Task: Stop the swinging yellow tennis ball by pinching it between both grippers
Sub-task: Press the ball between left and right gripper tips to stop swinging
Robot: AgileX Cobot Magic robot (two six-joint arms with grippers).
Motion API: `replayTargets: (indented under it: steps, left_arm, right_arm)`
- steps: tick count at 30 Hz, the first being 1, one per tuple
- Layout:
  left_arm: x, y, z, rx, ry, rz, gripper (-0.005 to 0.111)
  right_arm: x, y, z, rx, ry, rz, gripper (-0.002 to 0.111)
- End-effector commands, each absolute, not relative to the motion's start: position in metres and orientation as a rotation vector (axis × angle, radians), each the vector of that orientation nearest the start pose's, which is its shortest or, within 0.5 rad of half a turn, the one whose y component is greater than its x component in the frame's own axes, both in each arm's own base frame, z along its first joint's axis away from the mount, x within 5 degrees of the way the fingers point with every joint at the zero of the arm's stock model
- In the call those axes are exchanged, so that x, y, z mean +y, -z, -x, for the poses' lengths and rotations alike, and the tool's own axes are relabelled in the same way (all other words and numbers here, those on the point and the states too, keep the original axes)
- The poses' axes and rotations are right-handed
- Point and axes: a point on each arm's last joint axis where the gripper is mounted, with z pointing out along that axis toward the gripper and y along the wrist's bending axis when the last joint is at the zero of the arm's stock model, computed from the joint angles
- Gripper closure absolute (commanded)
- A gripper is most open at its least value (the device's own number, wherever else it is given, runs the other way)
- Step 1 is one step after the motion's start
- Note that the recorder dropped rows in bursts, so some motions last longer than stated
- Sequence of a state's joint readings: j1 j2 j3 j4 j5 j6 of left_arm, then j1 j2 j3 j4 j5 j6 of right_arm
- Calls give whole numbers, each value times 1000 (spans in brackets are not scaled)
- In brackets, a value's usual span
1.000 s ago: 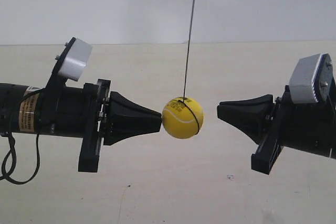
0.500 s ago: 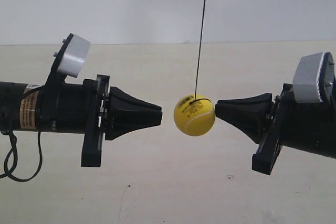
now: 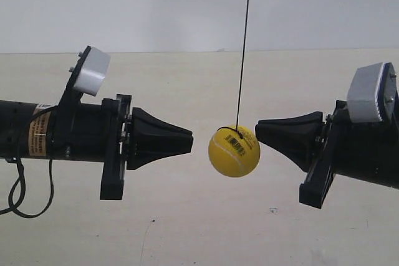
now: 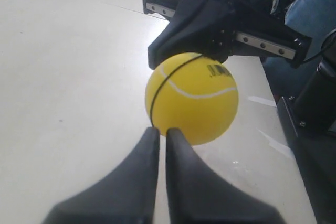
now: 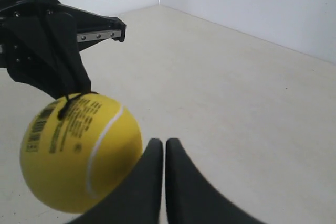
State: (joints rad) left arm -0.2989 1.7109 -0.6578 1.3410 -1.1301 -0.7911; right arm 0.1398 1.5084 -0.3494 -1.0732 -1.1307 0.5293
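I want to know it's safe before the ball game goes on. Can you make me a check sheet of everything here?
Surface: pale beige table, a few dark specks.
Job's things: yellow tennis ball hangs on a dark string, nearer the arm at the exterior view's right.
Clutter: nothing seen.
Hands: left hand shut; right hand shut; neither holds the ball.
Cables: black cable loops under the arm at the exterior view's left.
Surroundings: white wall.

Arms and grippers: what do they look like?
Both arms: thick black cylinders. The gripper at the exterior view's right and the gripper at the exterior view's left are black tapered wedges, each topped by a light grey boxy module. The latter's arm carries an orange label and a black cable.
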Motion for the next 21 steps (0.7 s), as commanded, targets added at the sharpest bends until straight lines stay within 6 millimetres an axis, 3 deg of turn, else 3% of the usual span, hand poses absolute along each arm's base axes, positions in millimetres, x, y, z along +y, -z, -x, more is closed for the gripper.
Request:
replayTargets:
  steps: [1, 21]
  left_arm:
    - [-168, -182, -235, 1566, 1141, -1183, 102]
    - [-175, -181, -234, 1555, 1104, -1196, 102]
  right_arm:
    - [102, -182, -200, 1601, -858, 880, 108]
    - [103, -180, -198, 1621, -881, 909, 108]
